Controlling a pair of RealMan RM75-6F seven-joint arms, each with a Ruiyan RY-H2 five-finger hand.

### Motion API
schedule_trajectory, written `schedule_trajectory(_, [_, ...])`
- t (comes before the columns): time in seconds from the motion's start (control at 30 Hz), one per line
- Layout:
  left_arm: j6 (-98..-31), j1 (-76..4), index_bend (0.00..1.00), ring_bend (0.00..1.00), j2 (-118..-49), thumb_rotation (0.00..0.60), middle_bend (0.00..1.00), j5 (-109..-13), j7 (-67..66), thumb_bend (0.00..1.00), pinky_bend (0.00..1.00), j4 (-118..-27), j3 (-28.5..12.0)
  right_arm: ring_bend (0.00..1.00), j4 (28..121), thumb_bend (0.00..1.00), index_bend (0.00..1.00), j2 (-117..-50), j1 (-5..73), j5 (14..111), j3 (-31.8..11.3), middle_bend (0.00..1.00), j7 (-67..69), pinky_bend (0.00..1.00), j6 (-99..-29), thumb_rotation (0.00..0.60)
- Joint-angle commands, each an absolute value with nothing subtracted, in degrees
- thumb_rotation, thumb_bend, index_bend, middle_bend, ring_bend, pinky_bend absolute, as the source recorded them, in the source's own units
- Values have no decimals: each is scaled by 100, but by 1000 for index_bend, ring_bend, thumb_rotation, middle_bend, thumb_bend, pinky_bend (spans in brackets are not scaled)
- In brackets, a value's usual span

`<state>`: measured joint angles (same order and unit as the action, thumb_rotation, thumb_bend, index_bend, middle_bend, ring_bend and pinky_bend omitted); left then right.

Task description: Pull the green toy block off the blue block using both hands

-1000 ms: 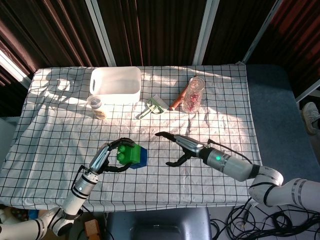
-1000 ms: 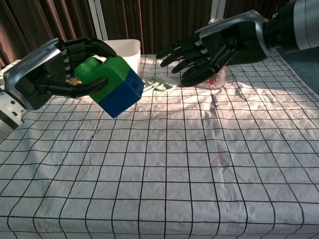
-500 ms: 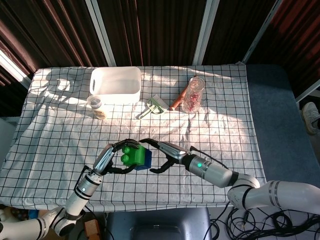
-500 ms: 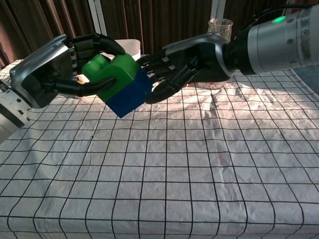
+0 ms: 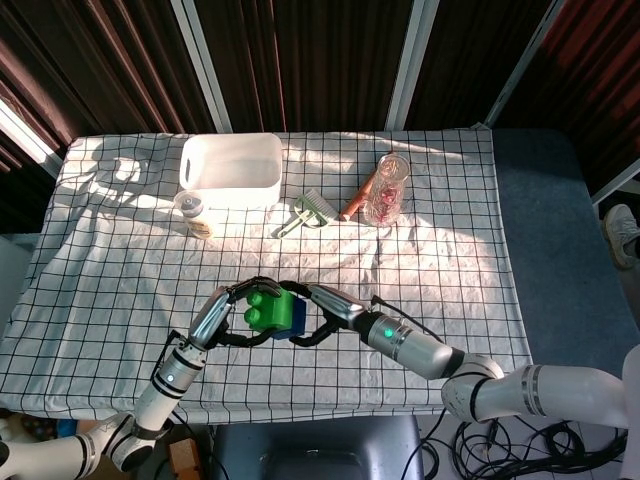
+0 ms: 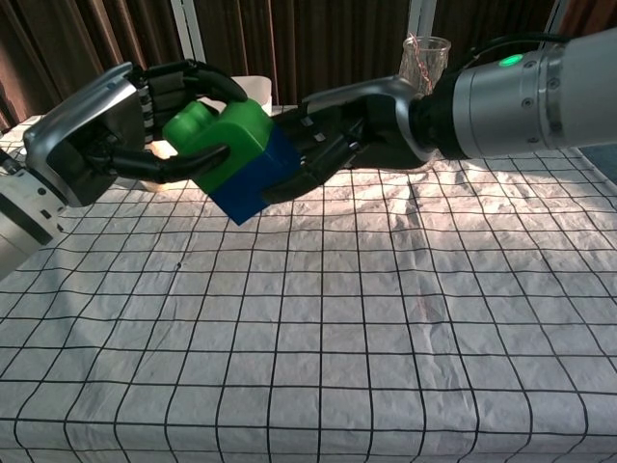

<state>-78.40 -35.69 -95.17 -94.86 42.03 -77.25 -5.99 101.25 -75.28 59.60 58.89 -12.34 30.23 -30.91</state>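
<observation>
The green block (image 5: 268,309) (image 6: 228,142) sits joined on top of the blue block (image 5: 297,322) (image 6: 249,185), both lifted above the table. My left hand (image 5: 222,313) (image 6: 111,128) grips the green block, fingers over its top and thumb across its near side. My right hand (image 5: 326,312) (image 6: 339,136) reaches in from the right and its fingers wrap the blue block's far side. The contact of the right fingertips is partly hidden behind the blocks.
A white tub (image 5: 231,170) stands at the back left with a small bottle (image 5: 192,213) in front of it. A green brush (image 5: 309,212), a brown stick (image 5: 357,196) and a clear glass (image 5: 386,188) (image 6: 426,50) lie at the back centre. The checked cloth (image 5: 110,270) covers the table.
My right hand has moved left from well apart to close its fingers around the blue block. The left hand has kept hold of the green block, shifting slightly right.
</observation>
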Motion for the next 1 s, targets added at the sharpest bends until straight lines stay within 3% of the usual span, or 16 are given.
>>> schedule_trajectory(0.03, [-7855,-3570,718,704,-9518,600,775,-9492,4194,682,775,-7735,-587,214,10096,217,344,-7645,5930,5743,-1256,281,2848,68,-3247,600])
schedule_trajectory(0.2, [-7917,-3563,718,704,-9481,600,776,-9486,4211,682,775,-7770,-597,418,10144,243,596,-7689,5869,5596,-1285,448,2603,131,-3424,600])
schedule_trajectory(0.3, [-7950,-3554,718,704,-9441,600,776,-9481,4252,683,775,-7819,-599,472,10191,269,675,-7670,5843,5523,-1309,505,2493,152,-3462,600])
schedule_trajectory(0.77, [-8075,-3526,722,704,-8976,600,776,-9360,4803,684,771,-7780,-741,494,10189,300,737,-7290,5554,5620,-1197,545,2176,165,-3389,600])
schedule_trajectory(1.0, [-7777,-3275,717,699,-8845,600,775,-9005,4817,684,768,-7237,-505,494,9673,300,713,-7068,5424,5425,-557,545,917,166,-3799,600])
